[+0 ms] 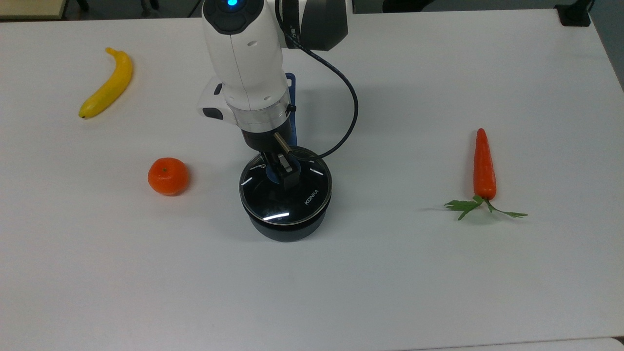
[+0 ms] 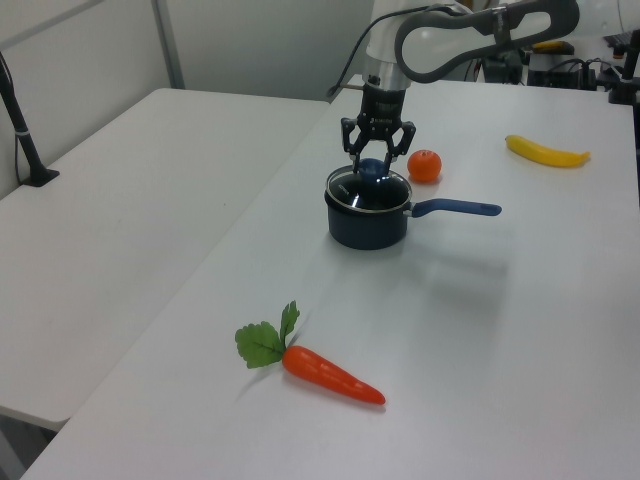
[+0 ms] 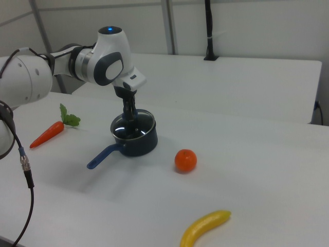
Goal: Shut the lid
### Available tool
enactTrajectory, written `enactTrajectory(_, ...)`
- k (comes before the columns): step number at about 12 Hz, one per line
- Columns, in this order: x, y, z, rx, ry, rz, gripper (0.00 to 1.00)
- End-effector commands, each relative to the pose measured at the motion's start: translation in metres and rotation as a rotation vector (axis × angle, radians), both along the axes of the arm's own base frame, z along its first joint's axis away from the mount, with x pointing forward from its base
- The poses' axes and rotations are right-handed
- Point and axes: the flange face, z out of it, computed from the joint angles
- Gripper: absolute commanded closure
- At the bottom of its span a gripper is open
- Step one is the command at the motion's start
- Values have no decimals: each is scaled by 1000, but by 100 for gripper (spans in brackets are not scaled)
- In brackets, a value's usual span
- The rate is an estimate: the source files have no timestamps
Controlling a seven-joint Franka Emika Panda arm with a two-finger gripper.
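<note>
The lid [image 1: 292, 200], clear glass with a metal rim, lies on the dark saucepan [image 1: 285, 230] at the table's middle; "KONKA" lettering faces up. In the left view the lid [image 2: 368, 190] covers the saucepan [image 2: 368, 228], and the blue knob [image 2: 372, 168] stands between the closed fingers of my gripper [image 2: 378, 160]. My gripper [image 1: 278, 173] points straight down over the lid's centre, closed on the knob. The right view shows my gripper [image 3: 130, 116] over the lid [image 3: 132, 126].
The saucepan's blue handle [image 2: 455, 208] sticks out toward the left view's right. An orange [image 1: 167, 176] lies at the top view's left of the pan, a banana [image 1: 108, 83] at the far left, a carrot [image 1: 484, 165] at the right.
</note>
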Motion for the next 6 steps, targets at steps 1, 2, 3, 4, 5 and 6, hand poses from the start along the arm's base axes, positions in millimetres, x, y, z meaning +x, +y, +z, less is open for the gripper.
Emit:
enactTrajectory(1,1,4,-7,11,6,7,42)
enactTrajectory(2,1,3,-7,10,6,8,39)
enactTrajectory(3,1,3,-9,9,7,10,35)
enactTrajectory(4,-1,3,-14,8,15,8,32)
enactTrajectory(5,-1,3,-15,8,16,8,30)
enactTrajectory(6,-1,2,-17,8,20,6,27)
